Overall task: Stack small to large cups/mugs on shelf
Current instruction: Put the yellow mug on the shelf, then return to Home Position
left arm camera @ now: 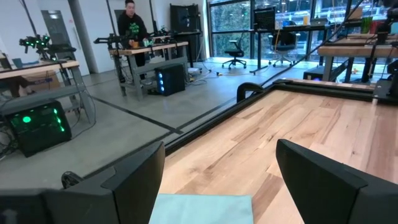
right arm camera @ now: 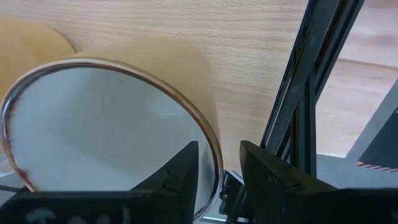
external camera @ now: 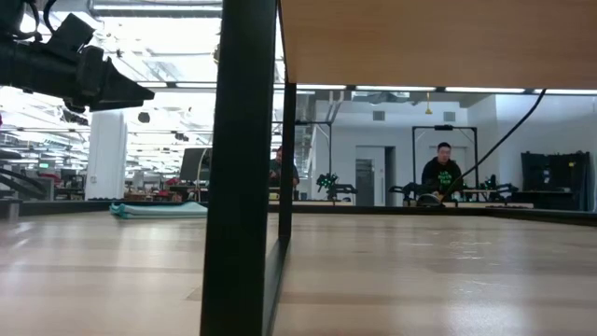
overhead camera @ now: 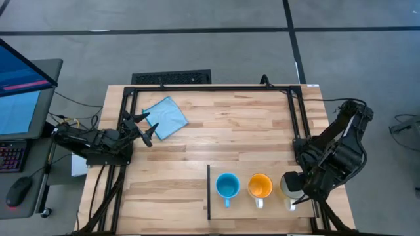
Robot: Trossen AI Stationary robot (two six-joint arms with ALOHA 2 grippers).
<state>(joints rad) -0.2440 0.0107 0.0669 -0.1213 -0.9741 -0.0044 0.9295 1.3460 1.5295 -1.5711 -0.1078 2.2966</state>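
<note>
Three mugs stand upright in a row on the light-wood shelf (overhead camera: 239, 211) at the table's near right. They are the light-blue mug (overhead camera: 227, 187), the orange mug (overhead camera: 260, 187) and the white mug (overhead camera: 287, 184), handles toward the near edge. My right gripper (right arm camera: 219, 163) is over the white mug's right side. It is open by a narrow gap, with one finger (right arm camera: 180, 174) inside the mug and one finger (right arm camera: 267, 174) outside. The rim (right arm camera: 214, 152) passes between them with a gap on each side. My left gripper (overhead camera: 146, 128) is open and empty at the table's left, beside a blue cloth.
A blue cloth (overhead camera: 165, 117) lies flat at the far left of the table. The shelf's dark raised edge (overhead camera: 209, 193) stands left of the blue mug. A black frame rail (right arm camera: 298, 112) runs close by the white mug on the table's right. People are in the room beyond (external camera: 442, 173).
</note>
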